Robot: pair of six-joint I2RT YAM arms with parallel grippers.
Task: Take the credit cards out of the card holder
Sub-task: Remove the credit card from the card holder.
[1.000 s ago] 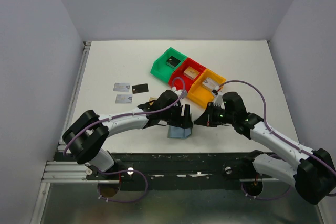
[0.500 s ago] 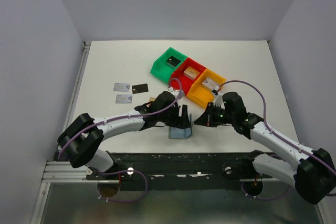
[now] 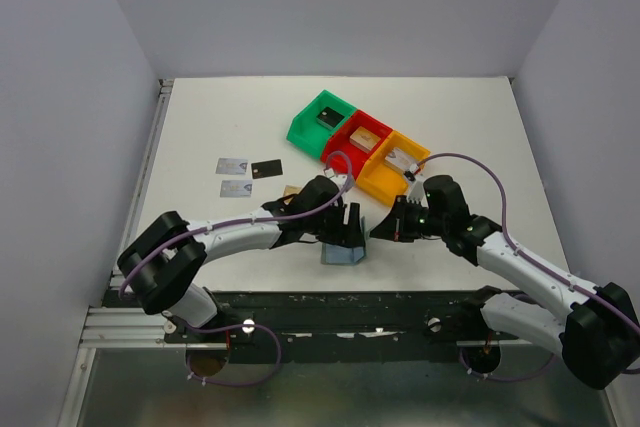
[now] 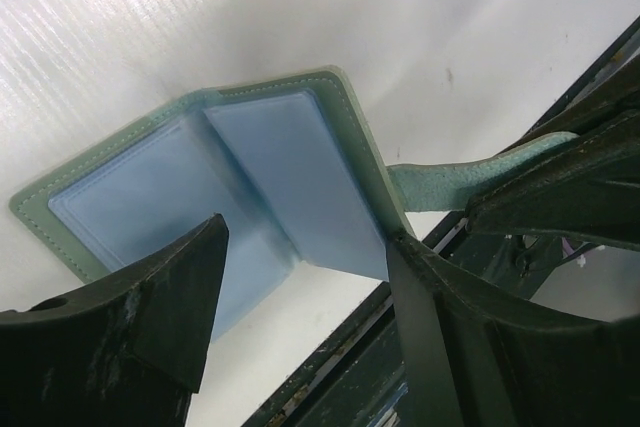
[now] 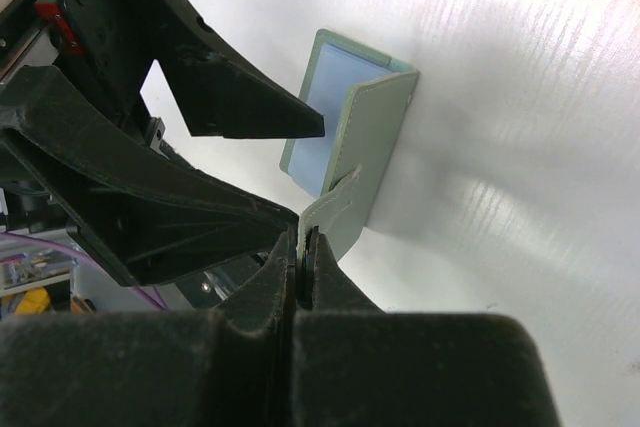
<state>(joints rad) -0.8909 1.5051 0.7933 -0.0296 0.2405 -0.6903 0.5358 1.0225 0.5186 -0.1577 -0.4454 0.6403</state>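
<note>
White table [image 3: 220, 117] between grey walls [image 3: 340, 7], card holder [image 4: 270, 157] propped half-open, left gripper [image 4: 305, 242] jaws apart over it, right gripper [image 5: 304, 247] clamped on it.

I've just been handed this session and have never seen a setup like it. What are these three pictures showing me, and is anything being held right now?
These are two robot arms bolted at the near edge of a table. The overhead picture looks down on both, with the left arm on the left and the right arm on the right. The other two pictures come from a camera on each wrist, so the dark shapes at the bottom are that arm's own jaws, and those coming in from the side are the other arm's.

Between the arms sits the card holder, a grey-blue wallet that is half open. The right jaws are shut on a flap at its edge. The left jaws stand open over its blue inside.

Behind the left arm lie a black card and two pale cards. Further back are a green bin, a red bin and an orange bin.
</note>
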